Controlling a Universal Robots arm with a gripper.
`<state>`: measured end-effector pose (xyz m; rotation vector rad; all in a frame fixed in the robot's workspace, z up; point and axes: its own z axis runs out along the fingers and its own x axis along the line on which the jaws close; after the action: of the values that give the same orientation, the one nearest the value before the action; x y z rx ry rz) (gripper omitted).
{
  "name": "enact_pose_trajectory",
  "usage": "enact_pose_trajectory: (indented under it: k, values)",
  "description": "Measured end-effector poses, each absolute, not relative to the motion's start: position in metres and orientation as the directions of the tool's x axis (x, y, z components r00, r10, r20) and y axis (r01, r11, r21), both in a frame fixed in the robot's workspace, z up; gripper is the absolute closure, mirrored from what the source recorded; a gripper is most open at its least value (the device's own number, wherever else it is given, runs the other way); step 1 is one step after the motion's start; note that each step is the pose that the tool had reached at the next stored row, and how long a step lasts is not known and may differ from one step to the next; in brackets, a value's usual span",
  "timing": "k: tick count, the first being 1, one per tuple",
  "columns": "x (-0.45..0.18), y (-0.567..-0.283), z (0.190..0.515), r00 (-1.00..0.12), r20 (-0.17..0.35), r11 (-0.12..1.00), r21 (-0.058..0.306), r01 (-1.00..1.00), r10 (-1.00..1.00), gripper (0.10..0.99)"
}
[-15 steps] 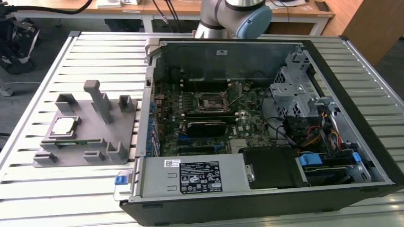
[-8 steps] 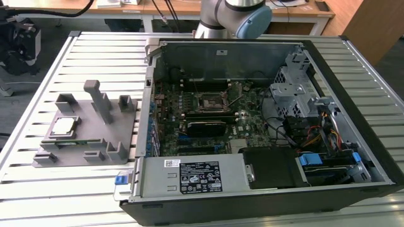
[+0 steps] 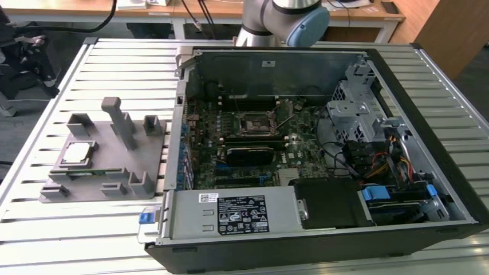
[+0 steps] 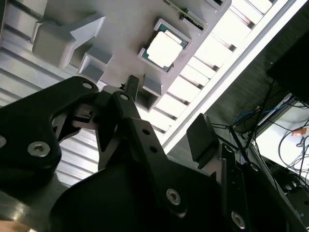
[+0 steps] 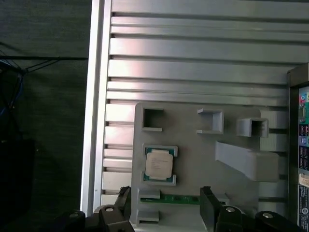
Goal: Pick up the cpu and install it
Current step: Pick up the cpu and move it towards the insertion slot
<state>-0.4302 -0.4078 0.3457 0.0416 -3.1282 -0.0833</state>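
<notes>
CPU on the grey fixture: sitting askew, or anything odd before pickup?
Nothing stands out. The cpu lies flat in its recess on the grey fixture, edges square to the frame, with no visible damage. The gripper hangs open over the fixture, not touching the chip.

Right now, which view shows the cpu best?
The first wrist view: the cpu faces the camera squarely, unobstructed, seated in the grey fixture. The second wrist view shows the cpu at a slant; the exterior view shows the cpu from farther off, obliquely.
</notes>
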Motion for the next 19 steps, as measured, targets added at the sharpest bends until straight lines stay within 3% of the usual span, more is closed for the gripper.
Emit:
enact_pose_trajectory:
  k: [2, 3, 19]
  values:
    - [-0.43, -0.409, 0.343, -1.0, 0.011, 0.998, 0.053, -0.026, -0.027, 0.447]
    - [-0.43, -0.41, 0.342, -1.0, 0.012, 0.998, 0.053, -0.026, -0.027, 0.38]
    - [-0.43, -0.412, 0.325, -1.0, 0.011, 0.998, 0.055, -0.026, -0.027, 0.38]
